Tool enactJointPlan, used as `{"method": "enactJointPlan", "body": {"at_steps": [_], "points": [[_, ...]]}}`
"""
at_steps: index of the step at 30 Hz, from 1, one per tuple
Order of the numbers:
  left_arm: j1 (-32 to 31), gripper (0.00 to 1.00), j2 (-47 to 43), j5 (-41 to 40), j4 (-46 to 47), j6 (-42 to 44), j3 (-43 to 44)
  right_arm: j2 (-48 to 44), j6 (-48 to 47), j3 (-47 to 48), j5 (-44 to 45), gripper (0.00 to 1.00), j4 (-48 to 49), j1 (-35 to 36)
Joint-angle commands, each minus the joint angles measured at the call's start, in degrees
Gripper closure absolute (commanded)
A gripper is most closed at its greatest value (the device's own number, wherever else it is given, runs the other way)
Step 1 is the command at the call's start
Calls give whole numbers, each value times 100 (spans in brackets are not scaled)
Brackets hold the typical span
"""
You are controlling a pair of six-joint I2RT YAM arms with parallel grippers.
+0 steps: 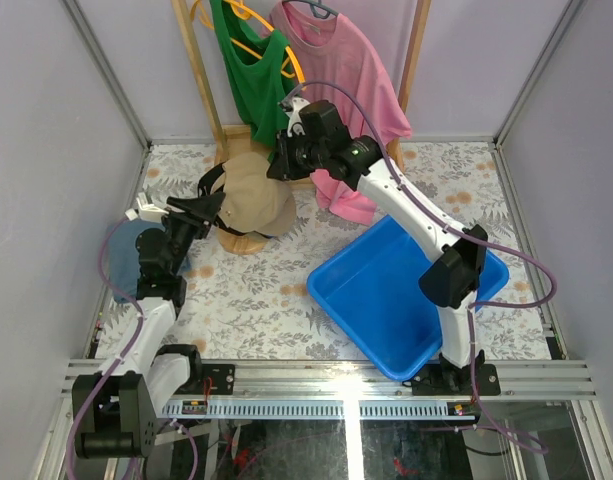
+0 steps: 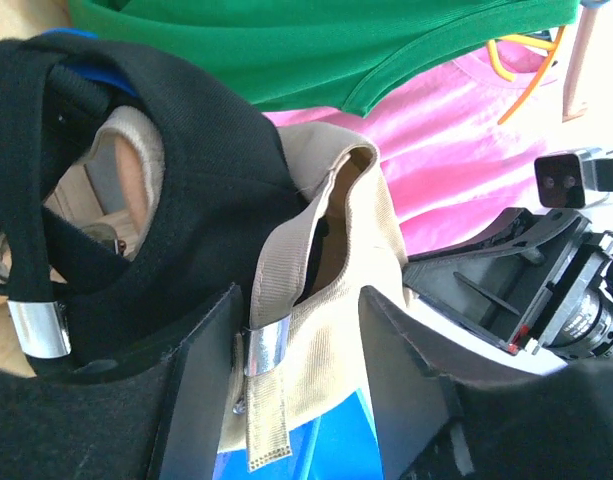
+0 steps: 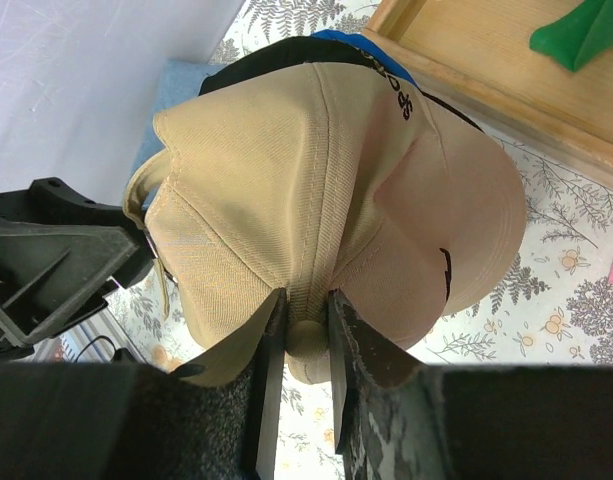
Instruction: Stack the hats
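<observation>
A tan cap [image 1: 251,200] lies on top of a black cap [image 2: 186,180] and a blue cap [image 3: 356,45], all piled on the wooden stand [image 1: 241,240] at the back left. My right gripper [image 3: 304,300] reaches in from the right [image 1: 286,160] and is shut on the button and seam at the tan cap's crown [image 3: 316,200]. My left gripper [image 2: 301,295] is at the cap's rear [image 1: 208,210], with its jaws open around the tan back band and buckle strap [image 2: 271,350]. The black cap's strap shows at the left of the left wrist view.
A blue bin [image 1: 406,295] stands at the right front. A wooden rack [image 1: 201,90] at the back holds a green shirt [image 1: 248,70] and a pink shirt [image 1: 341,80], close behind my right gripper. A folded grey-blue cloth [image 1: 126,250] lies at the left edge.
</observation>
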Motion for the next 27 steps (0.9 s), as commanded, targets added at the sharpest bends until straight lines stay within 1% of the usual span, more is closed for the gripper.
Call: {"method": "enactJointPlan", "body": {"at_steps": [1, 5, 10, 16, 24, 27], "points": [[-15, 47, -197, -246, 207, -9, 246, -487, -72, -116, -105, 78, 432, 64], [-20, 46, -191, -244, 88, 16, 408, -505, -72, -121, -160, 79, 457, 65], [-18, 45, -102, -316, -684, 432, 924, -581, -142, -121, -213, 79, 487, 60], [-17, 46, -44, -421, -1325, 762, 1278, -606, -203, -110, -274, 80, 520, 65], [-23, 46, 302, -418, -2242, 1369, 1907, -542, -264, 24, -358, 80, 538, 65], [-21, 48, 407, -410, -2454, 1594, 2109, -546, -285, 64, -355, 80, 531, 65]]}}
